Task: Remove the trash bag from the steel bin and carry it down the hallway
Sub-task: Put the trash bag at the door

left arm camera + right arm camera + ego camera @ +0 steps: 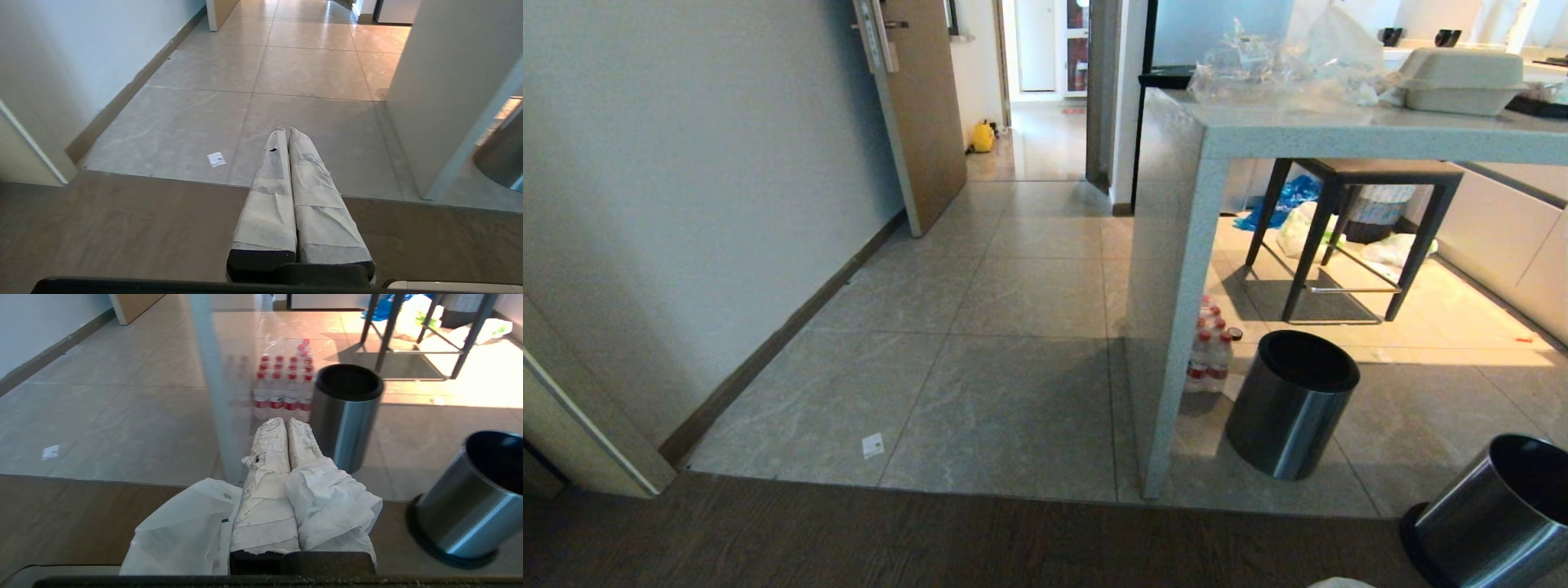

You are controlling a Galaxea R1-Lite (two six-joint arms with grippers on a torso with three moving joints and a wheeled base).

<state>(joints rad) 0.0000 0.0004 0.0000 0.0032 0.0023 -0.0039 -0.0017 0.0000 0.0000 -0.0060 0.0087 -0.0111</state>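
Pinching crinkly white trash bag (184,535), seemingly, right claw (286,426) closed.

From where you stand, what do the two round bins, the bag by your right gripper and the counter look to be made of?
The nearer bin and the farther bin look like brushed steel: shiny walls with streaked reflections, dark rims, probably plastic. The bag beside the right gripper looks like thin, crinkled white plastic with small green marks. The counter looks like pale speckled stone, perhaps a composite.

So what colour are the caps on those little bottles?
Red, on the bottles packed beside the steel bin; the right wrist view shows them best.
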